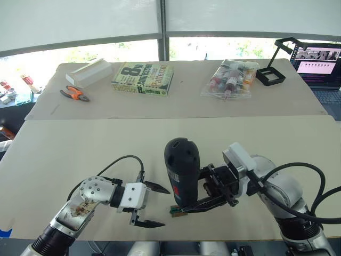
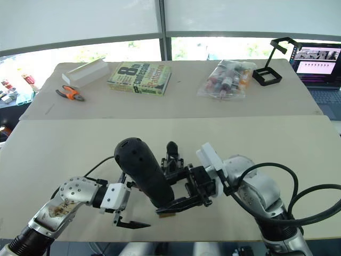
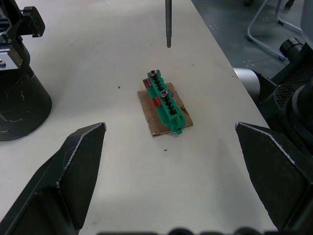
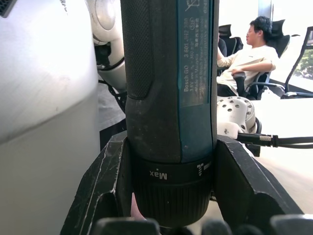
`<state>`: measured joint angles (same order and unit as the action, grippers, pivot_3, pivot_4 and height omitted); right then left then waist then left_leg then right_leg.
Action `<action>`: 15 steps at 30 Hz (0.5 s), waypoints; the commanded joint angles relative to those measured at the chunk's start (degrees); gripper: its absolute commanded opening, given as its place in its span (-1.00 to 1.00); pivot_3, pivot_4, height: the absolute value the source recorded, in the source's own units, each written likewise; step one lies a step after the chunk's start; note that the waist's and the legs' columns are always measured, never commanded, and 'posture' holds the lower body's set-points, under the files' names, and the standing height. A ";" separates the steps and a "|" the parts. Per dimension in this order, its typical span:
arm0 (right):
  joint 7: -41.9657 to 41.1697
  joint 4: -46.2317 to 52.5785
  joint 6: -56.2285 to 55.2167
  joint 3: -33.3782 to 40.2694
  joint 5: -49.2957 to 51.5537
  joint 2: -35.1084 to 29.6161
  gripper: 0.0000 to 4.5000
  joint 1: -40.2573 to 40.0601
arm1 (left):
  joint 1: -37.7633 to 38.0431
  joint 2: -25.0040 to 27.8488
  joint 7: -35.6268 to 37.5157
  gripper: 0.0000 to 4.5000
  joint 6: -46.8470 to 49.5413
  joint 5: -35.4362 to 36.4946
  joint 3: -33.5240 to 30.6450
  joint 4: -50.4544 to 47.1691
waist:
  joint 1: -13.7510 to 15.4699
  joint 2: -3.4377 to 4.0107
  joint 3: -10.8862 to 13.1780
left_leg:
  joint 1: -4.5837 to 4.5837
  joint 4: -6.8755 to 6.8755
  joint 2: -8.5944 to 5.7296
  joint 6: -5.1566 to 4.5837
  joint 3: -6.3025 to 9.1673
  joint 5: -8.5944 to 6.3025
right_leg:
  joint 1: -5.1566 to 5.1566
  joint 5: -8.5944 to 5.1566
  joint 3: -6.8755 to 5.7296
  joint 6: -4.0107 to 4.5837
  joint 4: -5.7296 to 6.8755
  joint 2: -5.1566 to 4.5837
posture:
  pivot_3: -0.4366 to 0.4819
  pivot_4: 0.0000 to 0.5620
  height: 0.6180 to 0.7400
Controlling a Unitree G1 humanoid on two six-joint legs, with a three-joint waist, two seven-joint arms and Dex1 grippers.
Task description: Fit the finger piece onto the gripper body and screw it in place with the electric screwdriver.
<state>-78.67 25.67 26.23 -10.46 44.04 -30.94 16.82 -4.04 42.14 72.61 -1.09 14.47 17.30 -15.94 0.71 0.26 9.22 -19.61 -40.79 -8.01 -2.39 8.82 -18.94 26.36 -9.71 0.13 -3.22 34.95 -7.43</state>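
We clamp the electric screwdriver (image 1: 181, 170) upright in our right gripper (image 1: 213, 193), bit down near the tabletop's (image 1: 80, 154) front edge (left gripper (image 1: 152, 205) spread, empty) for driving.

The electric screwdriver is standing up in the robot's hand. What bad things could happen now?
1. The electric screwdriver is tall and the right gripper holds it only near its lower end, so it might tilt or slip.
2. Its bit hangs above the small green block, not the gripper body, so it could drive into the wrong part.
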 commanded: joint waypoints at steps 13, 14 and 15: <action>-1.15 0.91 -4.80 -0.48 -0.65 1.78 -0.16 -1.24 | -0.62 -0.39 -0.12 1.00 -0.55 -0.61 0.32 -1.77 | 0.00 0.00 0.00 | 0.01 0.00 0.00 0.00 -0.03 0.00 | 0.00 0.00 0.02 -0.01 0.00 0.00 | -0.05 -0.47 1.00; -1.29 0.68 -5.09 -0.55 -0.86 1.84 -0.16 -1.32 | -0.70 -0.42 -0.13 1.00 -0.52 -0.62 0.33 -1.76 | 0.00 0.00 0.00 | 0.01 0.00 0.00 0.00 -0.03 0.00 | 0.00 0.01 0.02 -0.01 0.00 0.00 | -0.05 -0.47 1.00; -1.51 0.47 -5.42 -0.61 -1.09 1.88 -0.16 -1.43 | -0.79 -0.45 -0.14 1.00 -0.46 -0.61 0.34 -1.75 | 0.00 0.00 0.00 | 0.02 0.00 0.00 0.00 -0.03 0.00 | 0.00 0.01 0.02 -0.01 0.00 0.00 | -0.05 -0.47 1.00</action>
<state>-79.45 25.11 22.98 -11.07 42.44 -29.80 15.21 -4.43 41.91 72.61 -1.08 13.60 17.42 -15.94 0.71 0.26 9.22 -19.59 -40.79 -8.02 -2.40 8.78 -18.94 26.36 -9.70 0.16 -3.23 34.95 -7.43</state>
